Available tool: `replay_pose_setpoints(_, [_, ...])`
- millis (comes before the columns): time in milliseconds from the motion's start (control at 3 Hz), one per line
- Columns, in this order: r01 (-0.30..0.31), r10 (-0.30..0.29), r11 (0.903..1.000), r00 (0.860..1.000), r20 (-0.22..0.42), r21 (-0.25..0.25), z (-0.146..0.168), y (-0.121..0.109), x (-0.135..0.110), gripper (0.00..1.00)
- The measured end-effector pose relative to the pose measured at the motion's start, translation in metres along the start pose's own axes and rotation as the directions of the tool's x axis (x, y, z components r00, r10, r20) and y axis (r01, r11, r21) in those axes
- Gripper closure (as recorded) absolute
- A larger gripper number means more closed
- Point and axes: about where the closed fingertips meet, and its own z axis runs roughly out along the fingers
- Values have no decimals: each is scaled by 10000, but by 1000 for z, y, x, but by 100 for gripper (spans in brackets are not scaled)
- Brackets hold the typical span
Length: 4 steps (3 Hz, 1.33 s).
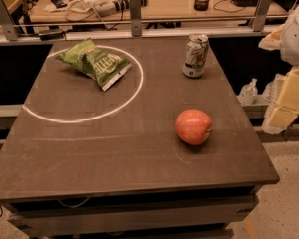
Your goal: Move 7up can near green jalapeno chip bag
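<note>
Gripper (pixel 289 101) at the right edge of the view, beyond the side of the table (pixel 114 163) and well apart from everything on it; only pale, blocky parts of it show, and whether it is wide, narrow or closed cannot be told. It holds nothing that can be seen.

7up can (pixel 196 56) standing upright near the far right corner of the table, untouched. Green chip bag (pixel 94 62) lying flat toward the far left, inside a white ring (pixel 138 91) drawn on the tabletop. The can and the bag are well apart, with bare tabletop between them. An apple (pixel 194 127) sits nearer the front, on the can's side.

Progress, as judged from this arrangement: nothing is done yet. The reach to the can, the grasp, the carry leftward across the table and the set-down beside the bag all remain.
</note>
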Motion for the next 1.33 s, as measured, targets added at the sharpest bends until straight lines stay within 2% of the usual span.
replay_pose_setpoints(333, [0, 0, 10000, 10000, 0, 0, 0, 0, 0, 0])
replay_pose_setpoints(667, [-41, 15, 9993, 9973, 737, 361, -8, -11, -6, 0])
replay_pose_setpoints(1000, [-318, 80, 9944, 9733, 2293, 1004, -18, -36, -8, 0])
replay_pose_setpoints(1333, [-1272, 609, 9826, 9092, 4118, 1356, -20, -67, -6, 0])
